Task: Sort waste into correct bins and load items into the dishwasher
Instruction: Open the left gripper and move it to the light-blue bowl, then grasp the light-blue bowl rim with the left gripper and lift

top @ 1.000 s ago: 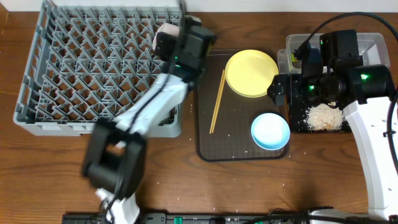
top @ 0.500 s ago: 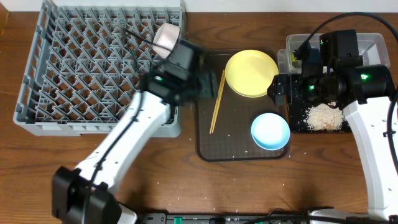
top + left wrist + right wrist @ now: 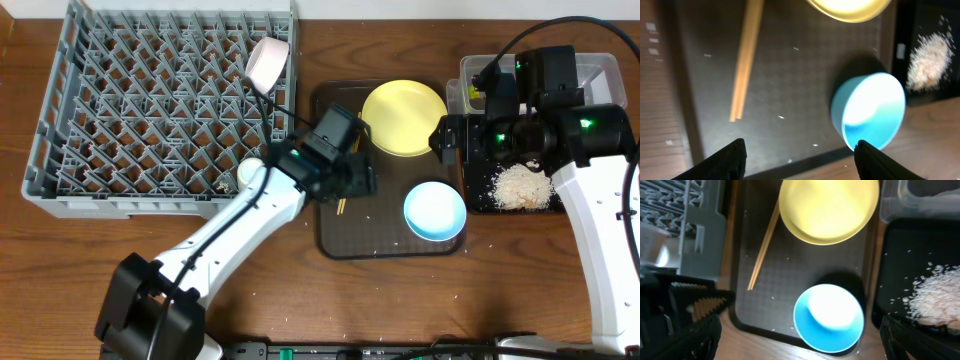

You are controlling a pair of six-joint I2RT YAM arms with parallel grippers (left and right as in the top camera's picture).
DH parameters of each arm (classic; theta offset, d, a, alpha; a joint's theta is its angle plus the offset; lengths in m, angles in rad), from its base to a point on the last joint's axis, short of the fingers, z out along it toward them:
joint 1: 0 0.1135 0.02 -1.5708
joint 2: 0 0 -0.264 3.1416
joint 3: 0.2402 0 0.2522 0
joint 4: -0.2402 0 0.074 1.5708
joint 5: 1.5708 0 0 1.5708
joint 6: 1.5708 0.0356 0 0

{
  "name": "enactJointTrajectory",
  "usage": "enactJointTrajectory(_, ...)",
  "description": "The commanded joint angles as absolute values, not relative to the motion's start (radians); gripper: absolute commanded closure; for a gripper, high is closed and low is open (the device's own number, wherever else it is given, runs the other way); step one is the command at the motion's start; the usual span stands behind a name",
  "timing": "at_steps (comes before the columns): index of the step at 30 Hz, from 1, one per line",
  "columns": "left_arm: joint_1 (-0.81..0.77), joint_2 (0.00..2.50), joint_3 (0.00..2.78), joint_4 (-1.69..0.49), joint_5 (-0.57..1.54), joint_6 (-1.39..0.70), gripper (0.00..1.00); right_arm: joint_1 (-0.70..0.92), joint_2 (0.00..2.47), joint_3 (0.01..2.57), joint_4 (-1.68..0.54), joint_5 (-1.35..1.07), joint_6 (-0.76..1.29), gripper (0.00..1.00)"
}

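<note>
My left gripper (image 3: 366,180) (image 3: 802,161) is open and empty, low over the brown tray, with the two chopsticks (image 3: 745,65) ahead on its left and the light blue bowl (image 3: 435,211) (image 3: 870,110) on its right. My right gripper (image 3: 446,140) (image 3: 800,347) is open and empty, high above the blue bowl (image 3: 829,317). The yellow plate (image 3: 404,117) (image 3: 827,207) lies at the tray's far end. A white bowl (image 3: 267,62) leans in the grey dish rack (image 3: 150,110). A small white cup (image 3: 250,171) sits at the rack's near right corner. Rice (image 3: 522,186) lies in the black tray.
The brown tray (image 3: 390,246) holds stray rice grains. The clear tub (image 3: 595,72) stands behind the black tray (image 3: 478,200), half under my right arm; a green-yellow bit shows at its left end. My left arm crosses the rack's near right corner.
My left gripper has let go of the white bowl in the rack and swung right and nearer, over the brown tray, hiding part of the chopsticks. The right arm has not moved.
</note>
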State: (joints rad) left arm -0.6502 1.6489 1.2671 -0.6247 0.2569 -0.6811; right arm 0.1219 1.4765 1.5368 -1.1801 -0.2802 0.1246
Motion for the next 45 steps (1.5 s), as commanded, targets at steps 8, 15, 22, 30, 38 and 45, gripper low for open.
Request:
enactJointTrajectory(8,-0.756,1.712,1.263,-0.575,0.254,-0.694,0.29,-0.078,1.388,1.612,-1.275,-0.318,0.164,0.01)
enactJointTrajectory(15,-0.812,1.796,1.263,-0.485,0.25,-0.694,0.29,-0.383,1.201,1.62,-1.284,-0.318,0.164,0.01)
enactJointTrajectory(22,-0.85,1.922,1.263,-0.423,0.29,-0.694,0.28,-0.448,1.117,1.62,-1.33,-0.318,0.164,0.01)
enactJointTrajectory(30,-0.85,1.983,1.263,-0.398,0.303,-0.694,0.42,-0.448,1.12,1.619,-1.331,-0.318,0.163,0.01)
enactJointTrajectory(38,-0.85,2.025,1.263,-0.362,0.262,-0.694,0.63,-0.448,1.12,1.619,-1.331,-0.318,0.163,0.01)
enactJointTrajectory(45,-0.849,2.022,1.266,-0.381,0.262,-0.694,0.92,-0.448,1.12,1.619,-1.331,-0.318,0.163,0.01)
